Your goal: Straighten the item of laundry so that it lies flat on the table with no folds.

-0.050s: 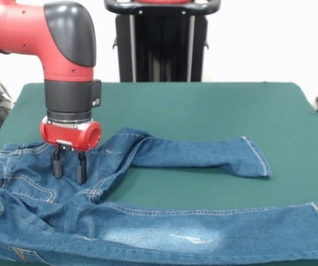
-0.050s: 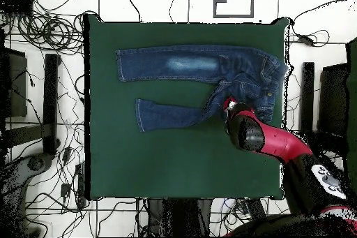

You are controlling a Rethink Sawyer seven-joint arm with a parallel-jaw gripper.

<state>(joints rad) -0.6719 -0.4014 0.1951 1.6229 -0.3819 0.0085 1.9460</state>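
Hovering gripper [image 1: 70, 168] parted over jeans [image 1: 148, 221]; no writing legible

There is one pair of jeans [image 1: 148, 216], with two legs, one pale faded patch on the nearer leg in the front view, and one metal button at the waistband. One green tabletop [image 1: 203, 105] carries it, and nothing else lies on the cloth. One red and black arm reaches down over the jeans, ending in one hand [image 1: 70, 165] with two dark fingers [image 1: 81, 168]; in the overhead view, many loose cables lie on the floor around the tabletop, too tangled to count.
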